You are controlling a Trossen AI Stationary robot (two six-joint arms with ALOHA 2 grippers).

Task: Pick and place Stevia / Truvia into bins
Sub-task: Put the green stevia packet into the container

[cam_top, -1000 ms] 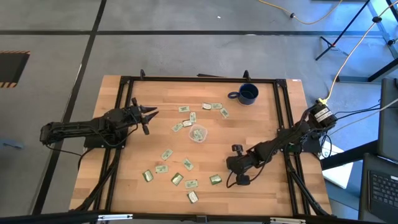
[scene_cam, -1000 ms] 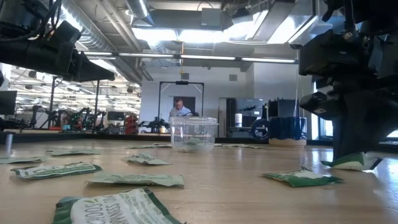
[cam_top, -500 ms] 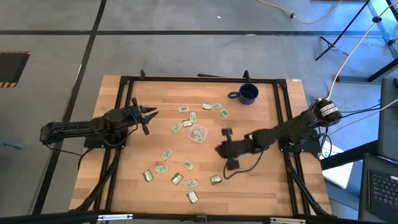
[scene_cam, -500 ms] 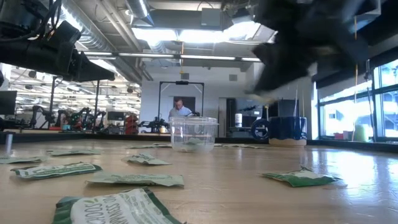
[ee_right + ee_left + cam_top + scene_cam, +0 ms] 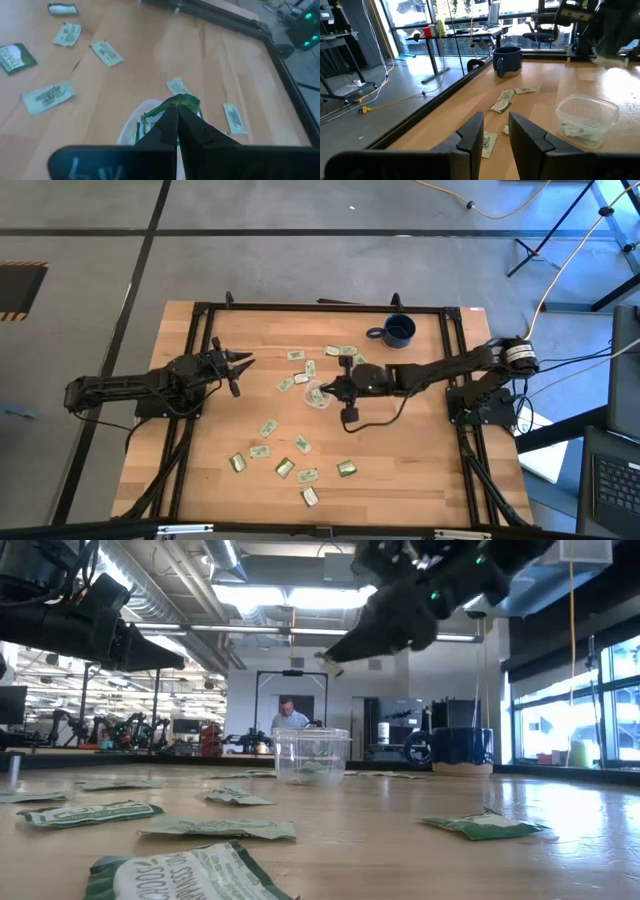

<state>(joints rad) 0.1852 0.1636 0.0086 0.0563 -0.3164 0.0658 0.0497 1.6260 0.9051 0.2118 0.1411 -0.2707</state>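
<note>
Small pale green and white sachets lie flat across the wooden table (image 5: 268, 428) (image 5: 222, 828). The clear plastic cup (image 5: 318, 394) (image 5: 312, 755) stands mid-table with a few sachets inside. My right gripper (image 5: 327, 390) (image 5: 331, 657) (image 5: 176, 116) hovers just above the cup, shut on one green sachet (image 5: 182, 101). My left gripper (image 5: 244, 361) (image 5: 495, 131) waits above the table left of the cup, open and touching nothing. My right gripper pinches the green sachet by one end (image 5: 179, 107) between its two fingertips. The fingers slant down from the table's right side. The sachet is lifted clear and sticks out past the fingertips (image 5: 328, 662), over the cup's open mouth (image 5: 142, 125).
A dark blue mug (image 5: 398, 331) (image 5: 508, 61) stands near the far edge, right of centre. Loose sachets cluster far of the cup (image 5: 345, 351) and toward the near edge (image 5: 300, 472). A black frame (image 5: 455, 350) borders the table. A person shows far off in the room (image 5: 290, 714).
My right gripper has risen from the table's near right part and swung toward the left and far side, ending over the cup. The sachet it holds has been lifted clear of the table and carried along. The left arm has kept still.
</note>
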